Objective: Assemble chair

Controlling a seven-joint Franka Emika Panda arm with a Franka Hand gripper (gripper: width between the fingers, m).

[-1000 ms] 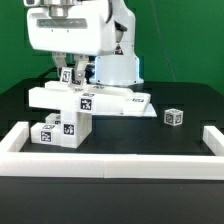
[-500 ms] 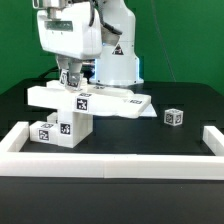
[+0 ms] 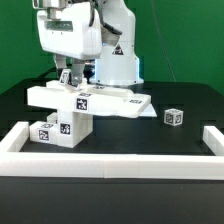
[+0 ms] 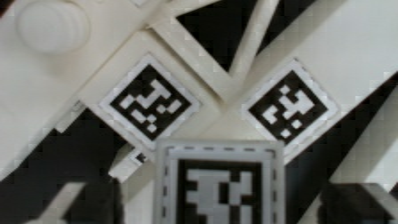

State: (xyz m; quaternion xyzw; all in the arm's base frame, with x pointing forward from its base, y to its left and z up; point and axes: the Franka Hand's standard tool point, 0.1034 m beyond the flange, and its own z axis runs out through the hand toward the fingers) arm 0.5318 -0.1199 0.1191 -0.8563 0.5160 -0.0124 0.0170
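The chair's flat white seat panel lies raised on a tagged block-shaped chair part at the exterior view's left. A small tagged white cube part sits alone at the exterior view's right. My gripper hangs straight down over the far left of the seat panel, its fingertips at a small tagged part there. In the wrist view a tagged white part sits between the jaws, with two more tagged white bars beyond it. The fingers are too blurred to tell whether they press on it.
Long white border rails run along the front, the left and the right of the black table. The robot's white base stands just behind the seat panel. A green wall lies behind.
The gripper hand turned about its vertical axis between one second and half a second ago, showing a narrower face. Since then its fingers have opened wider.
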